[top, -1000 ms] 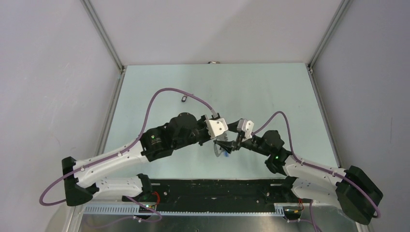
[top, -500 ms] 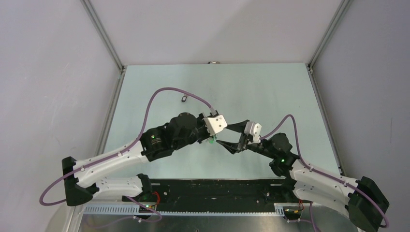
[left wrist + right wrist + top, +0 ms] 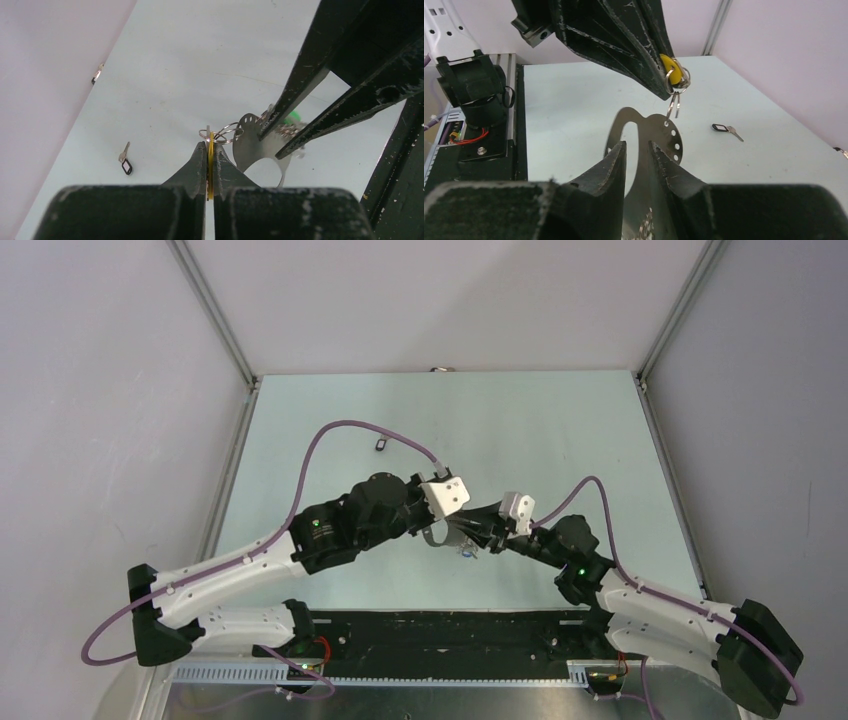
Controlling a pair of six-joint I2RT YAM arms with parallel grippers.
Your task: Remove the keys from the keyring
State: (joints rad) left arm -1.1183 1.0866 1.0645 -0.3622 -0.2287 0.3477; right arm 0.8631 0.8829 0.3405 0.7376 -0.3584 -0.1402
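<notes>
My left gripper (image 3: 210, 142) is shut on a yellow key tag (image 3: 210, 155), held above the table. Small wire rings (image 3: 222, 133) link the tag to the keyring (image 3: 250, 145), a grey metal loop with punched holes. In the right wrist view the keyring (image 3: 659, 131) hangs under the yellow tag (image 3: 669, 64) and runs down between my right gripper's (image 3: 636, 150) fingers, which are closing on it. A bunch of keys with a green tag (image 3: 295, 117) sits by the right fingers (image 3: 310, 90). In the top view both grippers (image 3: 441, 527) (image 3: 478, 536) meet at mid-table.
A loose key with a black tag (image 3: 125, 161) lies on the table beyond the grippers; it also shows in the top view (image 3: 381, 446) and the right wrist view (image 3: 724, 129). A small item (image 3: 97, 74) lies at the table's far edge by the wall.
The right gripper was wider open half a second ago, and is now closing on the keyring. The keyring now hangs between the two. The left arm barely moved.
</notes>
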